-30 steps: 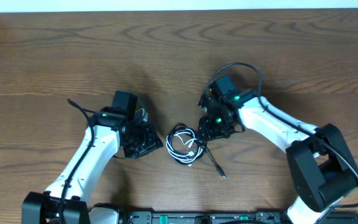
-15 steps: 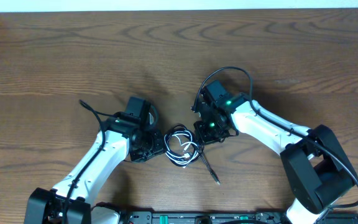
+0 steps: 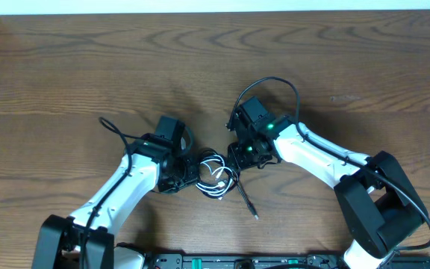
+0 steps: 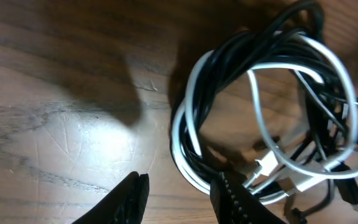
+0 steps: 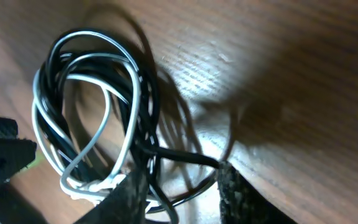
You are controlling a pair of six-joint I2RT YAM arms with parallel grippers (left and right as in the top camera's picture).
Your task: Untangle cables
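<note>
The cables lie in one small tangled coil on the wooden table between my two arms: a white cable (image 3: 216,174) wound through a black cable (image 3: 246,200), whose loose tail runs toward the front edge. In the left wrist view the white cable (image 4: 257,112) and black cable (image 4: 229,56) loop together. My left gripper (image 4: 179,198) is open at the coil's left rim, with bare wood between its fingers (image 4: 135,199); overhead the left gripper (image 3: 187,176) shows there. My right gripper (image 3: 235,158) is at the coil's right side. That right gripper (image 5: 182,196) is open, with black cable (image 5: 179,155) strands crossing between its fingers beside the white cable (image 5: 132,93).
Thick black wiring (image 3: 275,84) arches over the right arm, and another thick black wire (image 3: 110,127) sticks out behind the left arm. A dark base rail (image 3: 275,261) runs along the table's front edge. A pale strip (image 3: 200,6) borders the far edge.
Both arms have closed in on the coil, the left one moving right and the right one moving left. The coil and the black tail have shifted slightly left.
</note>
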